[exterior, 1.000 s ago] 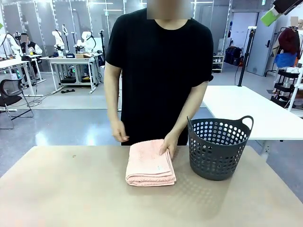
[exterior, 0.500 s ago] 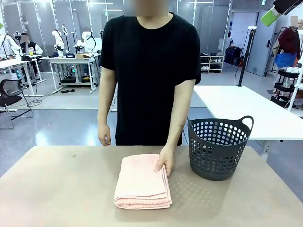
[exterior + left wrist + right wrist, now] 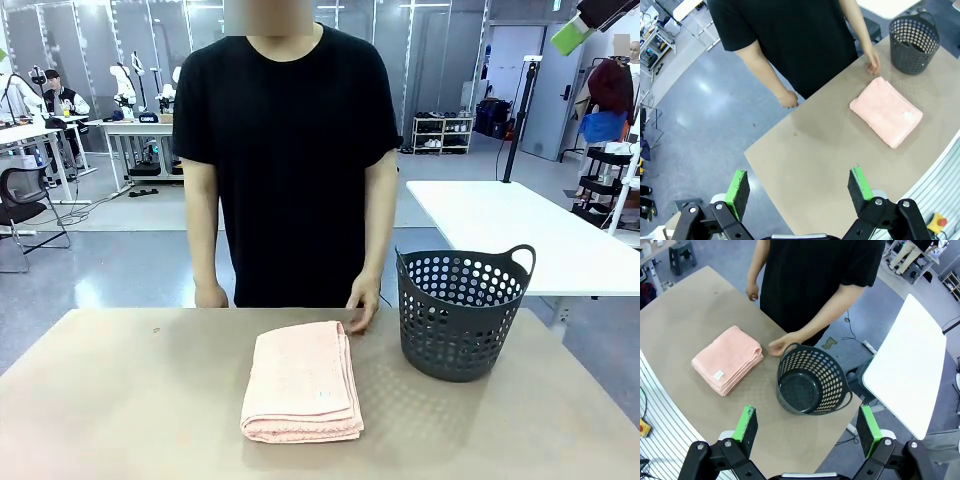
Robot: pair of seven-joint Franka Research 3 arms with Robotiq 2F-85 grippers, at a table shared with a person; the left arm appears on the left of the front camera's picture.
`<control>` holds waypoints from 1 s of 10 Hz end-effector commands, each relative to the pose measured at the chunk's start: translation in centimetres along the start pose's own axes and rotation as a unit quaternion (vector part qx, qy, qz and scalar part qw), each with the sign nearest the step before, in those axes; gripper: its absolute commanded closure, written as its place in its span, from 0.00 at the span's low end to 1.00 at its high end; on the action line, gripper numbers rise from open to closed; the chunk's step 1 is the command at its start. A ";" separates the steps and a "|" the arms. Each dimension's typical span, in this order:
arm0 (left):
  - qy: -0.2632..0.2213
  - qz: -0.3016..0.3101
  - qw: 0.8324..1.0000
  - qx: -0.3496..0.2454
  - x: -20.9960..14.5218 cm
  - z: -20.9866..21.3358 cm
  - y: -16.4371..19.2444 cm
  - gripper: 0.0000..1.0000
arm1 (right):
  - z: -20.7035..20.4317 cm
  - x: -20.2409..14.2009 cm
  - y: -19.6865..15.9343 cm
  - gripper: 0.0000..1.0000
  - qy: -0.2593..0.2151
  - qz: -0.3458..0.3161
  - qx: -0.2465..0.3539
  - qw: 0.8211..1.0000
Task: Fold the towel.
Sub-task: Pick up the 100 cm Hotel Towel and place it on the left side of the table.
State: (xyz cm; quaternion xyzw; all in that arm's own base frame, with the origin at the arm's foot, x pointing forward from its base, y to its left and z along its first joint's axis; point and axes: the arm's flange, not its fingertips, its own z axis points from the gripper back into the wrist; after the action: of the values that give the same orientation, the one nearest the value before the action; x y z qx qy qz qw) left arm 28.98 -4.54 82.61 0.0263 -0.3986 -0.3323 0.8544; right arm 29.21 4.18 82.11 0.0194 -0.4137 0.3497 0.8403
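- Looking across the desk (image 3: 120, 400) in the front view, the towel (image 3: 300, 381) lies folded into a thick pink rectangle near the middle, its stacked edges facing the robot's side and a small white label showing on top. The dark basket (image 3: 464, 312) stands upright just to the robot's right of it, a gap between them. The person in a black T-shirt stands at the far edge; one of the person's hands (image 3: 364, 312) rests fingertips on the desk just beyond the towel's far right corner, close to it but apart, while the other (image 3: 211, 297) hangs at the far edge, well clear of the cloth
- Seen from the left wrist view, the left hand (image 3: 799, 187) hangs high above the desk with its green pads (image 3: 738, 187) spread wide and nothing between them. Far below, the towel (image 3: 886, 112) lies flat on the bare desk, the basket (image 3: 914, 37) beyond it, and the person's hand (image 3: 872, 65) sits between the two, near the towel's corner
- Seen from the right wrist view, the right hand (image 3: 808, 430) is likewise released, pads (image 3: 747, 423) far apart and empty, high over the basket (image 3: 810, 385), whose inside is bare. The towel (image 3: 727, 359) lies beside the basket, layered edges visible, and the person's hand (image 3: 782, 344) reaches down next to the basket's rim
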 end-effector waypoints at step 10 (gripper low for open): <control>0.000 0.002 1.000 0.004 -0.1 0.2 0.0 0.00 | 0.1 -0.1 0.0 0.00 0.000 -0.006 -0.002 1.000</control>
State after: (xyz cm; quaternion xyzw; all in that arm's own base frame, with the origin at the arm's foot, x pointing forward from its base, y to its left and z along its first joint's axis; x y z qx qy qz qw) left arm 28.98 -4.53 82.61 0.0263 -0.3986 -0.3323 0.8544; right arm 29.21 4.18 82.11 0.0194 -0.4137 0.3497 0.8403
